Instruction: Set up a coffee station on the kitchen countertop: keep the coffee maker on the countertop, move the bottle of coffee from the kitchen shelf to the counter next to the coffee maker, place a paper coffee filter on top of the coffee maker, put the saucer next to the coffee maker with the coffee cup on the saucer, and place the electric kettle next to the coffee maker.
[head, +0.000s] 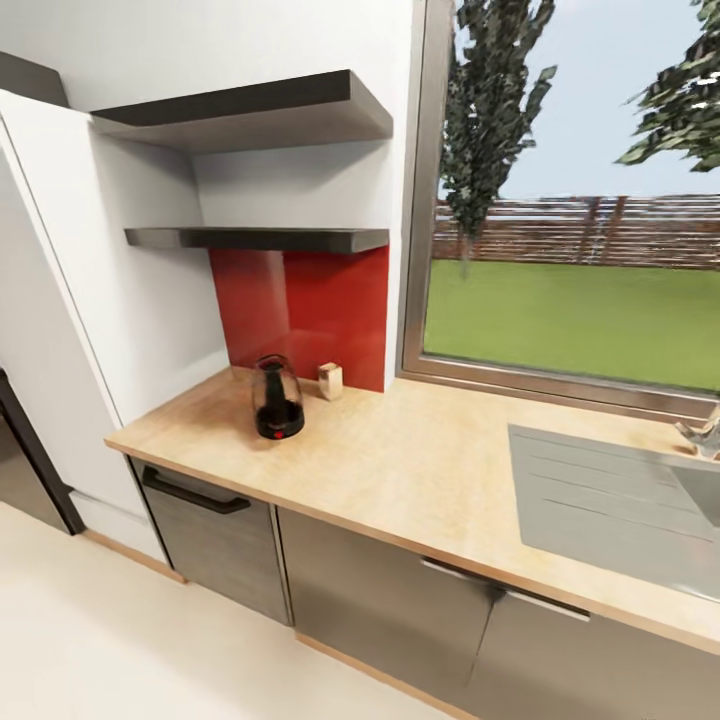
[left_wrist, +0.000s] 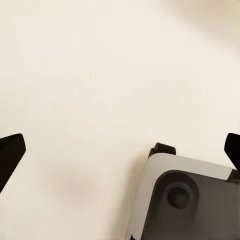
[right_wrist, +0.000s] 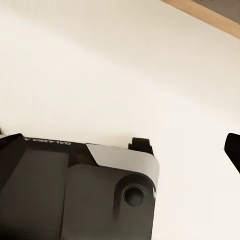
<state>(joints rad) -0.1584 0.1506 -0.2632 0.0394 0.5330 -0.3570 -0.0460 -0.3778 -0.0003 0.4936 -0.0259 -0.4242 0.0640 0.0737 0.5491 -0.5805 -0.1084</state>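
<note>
electric kettle (head: 277, 398) sitting on countertop (head: 420, 470) at 9 o'clock; left gripper (left_wrist: 120, 150) gaping wide over floor (left_wrist: 100, 75); right gripper wide open too, its fingertips at both frame edges.

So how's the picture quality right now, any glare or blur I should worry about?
Head view: even daylight, soft render, electric kettle clear on the countertop, edges bowed by the wide lens. Both wrist views: pale floor nearly washed out, left pincer fingertips dark at the frame edges.

Only readable text: "GALAXEA" in small pale letters, upside down, along the edge of the dark robot base panel (right_wrist: 35, 190) seen from the right wrist camera. Nothing legible anywhere else, not on the electric kettle (head: 276, 398) either.
</note>
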